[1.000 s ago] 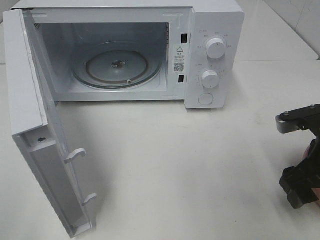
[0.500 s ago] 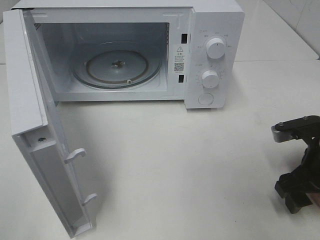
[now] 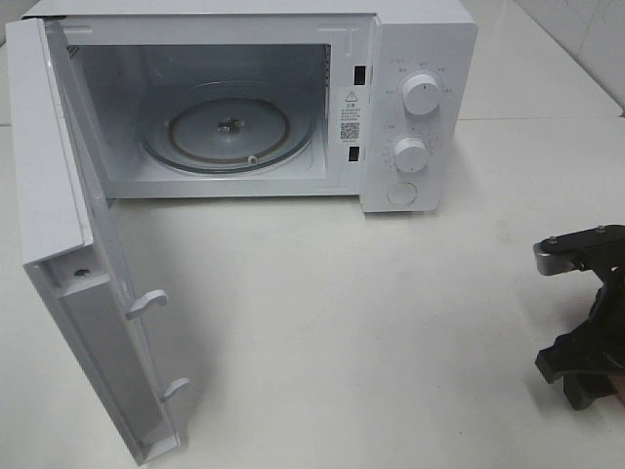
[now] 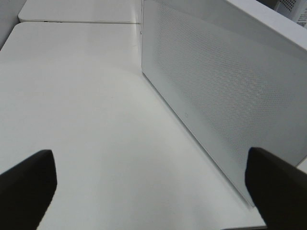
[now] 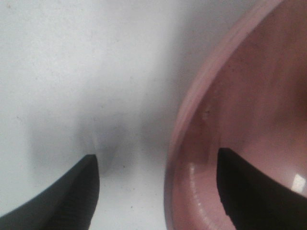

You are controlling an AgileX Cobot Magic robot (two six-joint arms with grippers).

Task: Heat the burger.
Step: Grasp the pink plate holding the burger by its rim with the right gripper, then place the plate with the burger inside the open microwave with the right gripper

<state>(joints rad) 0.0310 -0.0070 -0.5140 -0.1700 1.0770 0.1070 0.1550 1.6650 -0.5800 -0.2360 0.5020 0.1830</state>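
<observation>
The burger is out of view in every frame. In the right wrist view my right gripper stands astride the rim of a pink plate. One finger is outside over the white table. The other finger is inside the plate. There is a gap between the outer finger and the rim. From the high camera this gripper sits low at the far right edge. My left gripper is open with nothing between its fingers, beside the outer face of the microwave door.
A white microwave stands at the back with its door swung wide open toward the front left. Its glass turntable carries nothing. Two dials are on its right panel. White table lies between microwave and right gripper.
My right gripper has dropped lower toward the table and shifted slightly left, and its jaws have narrowed a little. The left gripper and the microwave have not moved.
</observation>
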